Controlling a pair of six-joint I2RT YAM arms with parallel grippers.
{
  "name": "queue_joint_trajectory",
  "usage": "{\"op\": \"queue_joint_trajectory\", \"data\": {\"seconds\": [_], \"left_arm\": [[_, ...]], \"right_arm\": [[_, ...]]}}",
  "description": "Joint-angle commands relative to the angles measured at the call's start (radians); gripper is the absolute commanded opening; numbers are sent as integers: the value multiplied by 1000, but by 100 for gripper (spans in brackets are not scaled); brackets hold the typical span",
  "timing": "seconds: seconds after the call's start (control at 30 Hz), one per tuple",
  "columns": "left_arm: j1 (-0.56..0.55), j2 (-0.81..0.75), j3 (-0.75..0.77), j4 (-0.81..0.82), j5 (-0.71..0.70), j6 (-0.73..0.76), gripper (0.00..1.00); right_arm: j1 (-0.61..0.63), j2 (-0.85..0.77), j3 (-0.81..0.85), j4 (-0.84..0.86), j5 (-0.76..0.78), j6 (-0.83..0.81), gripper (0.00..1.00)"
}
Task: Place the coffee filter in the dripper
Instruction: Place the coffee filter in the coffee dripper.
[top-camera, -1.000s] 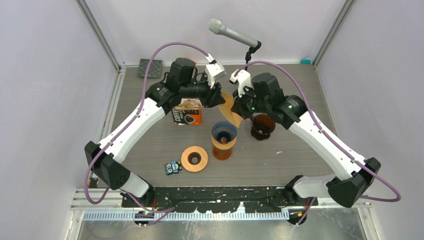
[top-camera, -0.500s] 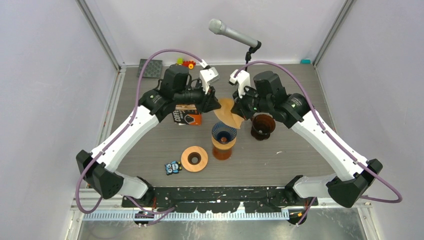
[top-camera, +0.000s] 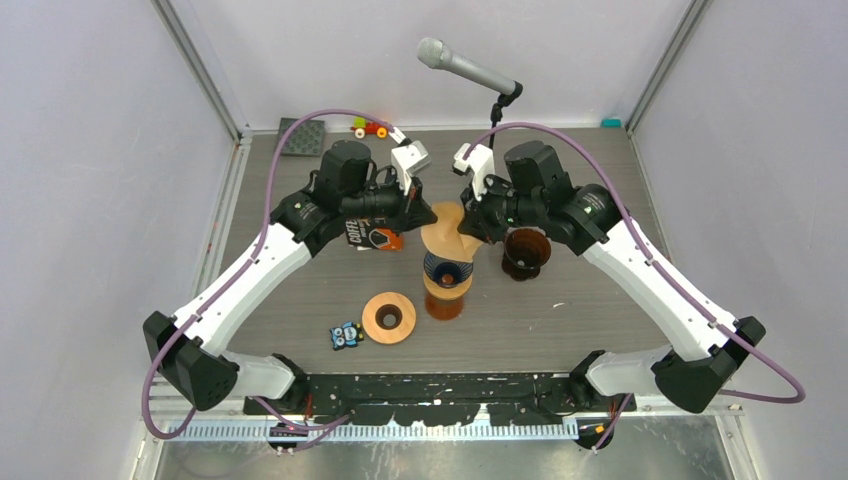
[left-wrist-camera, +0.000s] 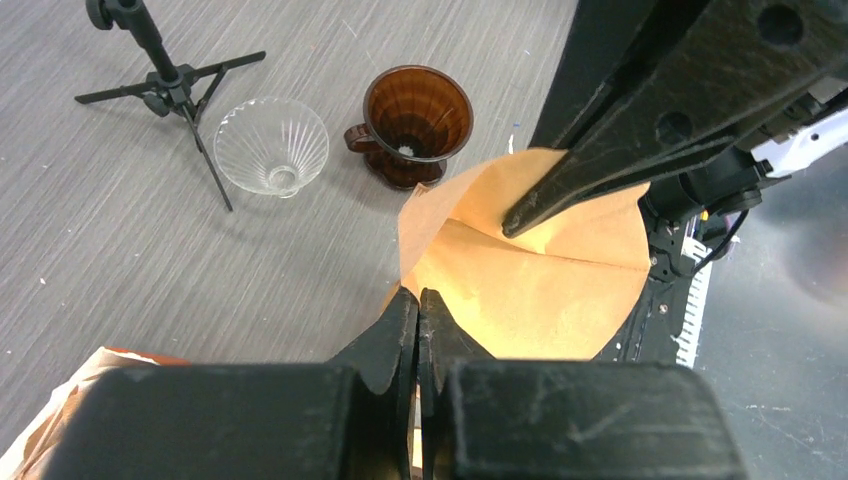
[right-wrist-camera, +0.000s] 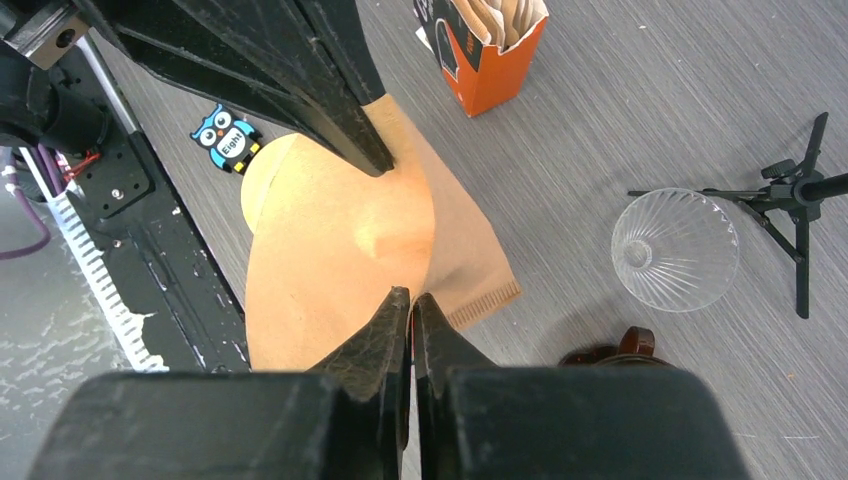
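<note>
Left gripper (left-wrist-camera: 418, 298) and right gripper (right-wrist-camera: 408, 297) — each pinched tight on coffee filter (top-camera: 445, 226); dripper (top-camera: 447, 270) below

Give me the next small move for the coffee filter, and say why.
Probably lower the brown paper coffee filter straight down. The left gripper and right gripper pinch its opposite edges, holding it spread open. In the top view it overlaps the blue ribbed dripper, so it looks roughly lined up.

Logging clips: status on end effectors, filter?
Left end effector, right end effector both pinching tan paper coffee filter. Filter above blue cone dripper, not seated. Nothing between.
</note>
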Motion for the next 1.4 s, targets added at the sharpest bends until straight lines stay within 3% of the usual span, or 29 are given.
{"op": "queue_joint_trajectory", "data": {"seconds": [0.0, 0.3, 0.5, 0.7, 0.9, 1.37], "left_arm": [[-7, -30, -3, 57, -44, -70, 1], [-6, -42, 12, 60, -89, -54, 31], [-6, -95, -7, 27, -95, 39, 64], [-6, -148, -18, -59, -27, 152, 87], [-4, -217, -50, -111, -67, 220, 93], [21, -185, -95, -119, -145, -5, 95]], "right_arm": [[11, 17, 47, 6, -9, -9, 10], [15, 24, 43, -1, 3, -19, 0], [14, 18, 49, -37, -3, -72, 0], [15, 41, 73, -111, -92, -122, 0], [14, 91, 123, -196, -158, -176, 0], [44, 207, 147, -256, -92, -231, 0]]}}
